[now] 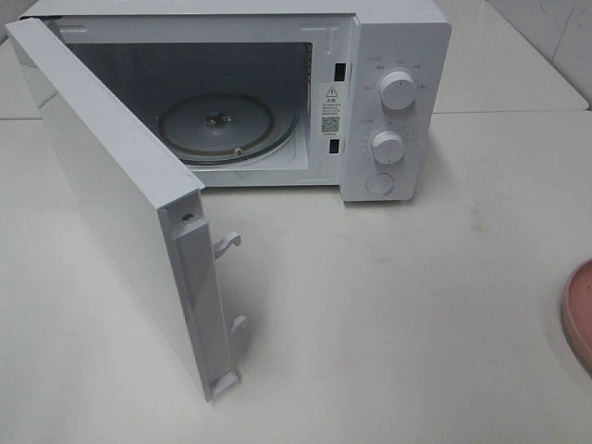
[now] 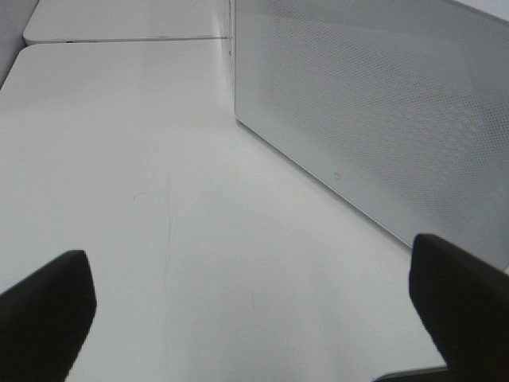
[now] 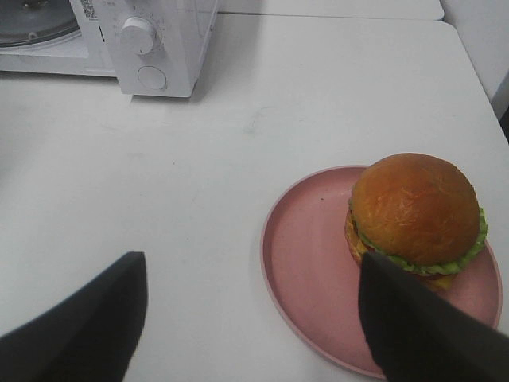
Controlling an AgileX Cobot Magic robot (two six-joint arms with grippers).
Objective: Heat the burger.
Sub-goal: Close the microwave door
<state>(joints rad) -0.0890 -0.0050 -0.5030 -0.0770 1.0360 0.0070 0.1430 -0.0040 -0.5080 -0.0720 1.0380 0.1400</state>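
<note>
The burger [image 3: 415, 213], with a golden-brown bun, green lettuce and dark patty, sits on a round pink plate [image 3: 310, 270] in the right wrist view. My right gripper [image 3: 254, 318] is open above the near side of the plate, apart from the burger. In the high view only the plate's edge [image 1: 579, 314] shows at the far right; the burger is out of view there. The white microwave [image 1: 388, 37] stands at the back with its door [image 1: 111, 194] swung open and its glass turntable [image 1: 217, 125] bare. My left gripper [image 2: 246, 318] is open over the table beside the door [image 2: 382, 119].
The microwave's two knobs [image 1: 398, 90] and a round button [image 1: 380, 183] face front on its right panel. The open door juts far forward on the left. A tiled wall [image 1: 555, 28] stands at the back right.
</note>
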